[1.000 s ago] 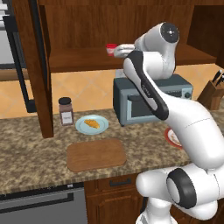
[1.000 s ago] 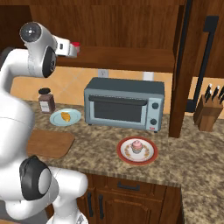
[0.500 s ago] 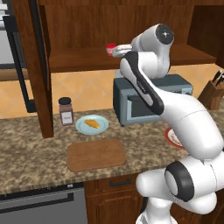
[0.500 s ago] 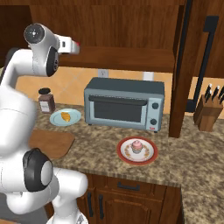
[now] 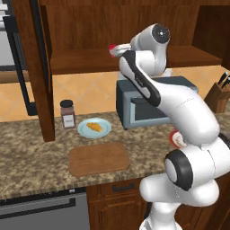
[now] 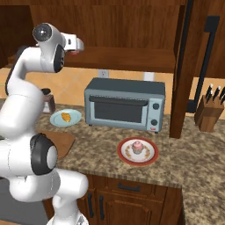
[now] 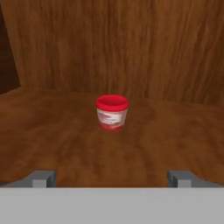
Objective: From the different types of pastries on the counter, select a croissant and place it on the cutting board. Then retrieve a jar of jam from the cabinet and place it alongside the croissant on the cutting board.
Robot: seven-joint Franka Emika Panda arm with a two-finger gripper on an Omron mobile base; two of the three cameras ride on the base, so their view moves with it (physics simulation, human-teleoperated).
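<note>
The claw [image 7: 112, 177] is spread wide and holds nothing; its two fingertips [image 7: 43, 178] stand apart at 7 and 5 o'clock in the hand view. Bare shelf wood lies between them and the jar of jam [image 7: 112, 112], which stands upright at the centre of that view, short of the cabinet [image 7: 131, 43] back wall: red lid, whitish band. The croissant [image 5: 94, 126] rests on its plate [image 5: 104, 131] on the worktop [image 5: 31, 157], beyond the bare cutting board [image 5: 99, 158].
</note>
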